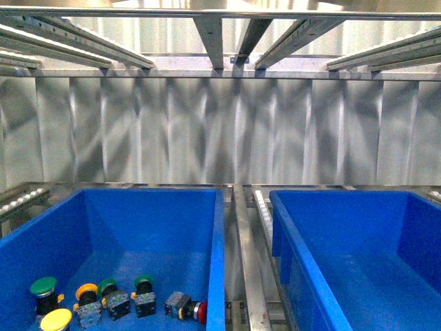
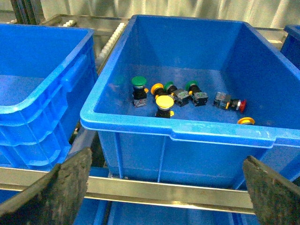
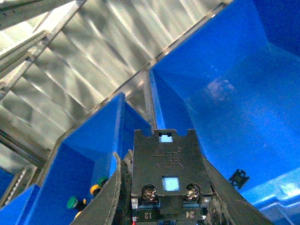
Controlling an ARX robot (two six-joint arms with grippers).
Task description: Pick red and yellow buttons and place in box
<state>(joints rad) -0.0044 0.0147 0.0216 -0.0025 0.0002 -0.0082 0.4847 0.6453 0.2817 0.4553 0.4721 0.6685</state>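
Showing black, two-screw underside: held button (image 3: 166, 183)

Red button (image 1: 200, 311) toppled, yellow buttons (image 1: 56, 319) in bin (image 1: 216, 262).

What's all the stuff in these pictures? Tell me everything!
button bin: one, blue, left in the front view.
right bin: one, blue, beside it; small black piece inside.
third bin: one, blue, on the button bin's other side.
green buttons: three, in the button bin.
yellow buttons: three, same bin.
red button: one, lying sideways, same bin.
metal rails: silver, between the bins.
wall: grey, ribbed, behind.
left gripper: one, open, empty, facing the button bin.
right gripper: one, shut on a black switch body; cap colour hidden.
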